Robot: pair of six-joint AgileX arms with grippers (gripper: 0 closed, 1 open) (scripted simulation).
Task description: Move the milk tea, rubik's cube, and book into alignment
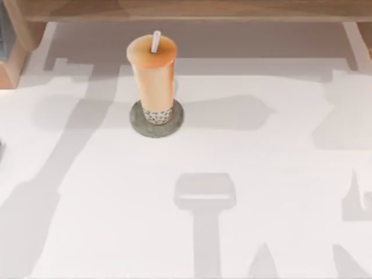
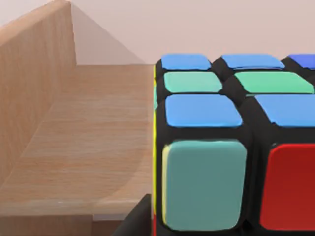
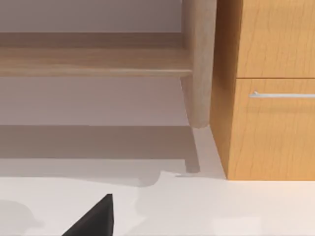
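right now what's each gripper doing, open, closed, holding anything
Left gripper: cannot be told; the rubik's cube sits right up against its wrist camera.
Right gripper: cannot be told; a dark tip shows above the table.

The milk tea [image 1: 152, 78] stands upright on a grey disc; the rubik's cube [image 2: 231, 147] shows blue, green and red stickers.

a white table top [image 1: 116, 221] crossed by grey shadows; wooden shelf [image 1: 192, 10] along the frame's top; wooden drawer cabinet [image 3: 270, 88] at right.
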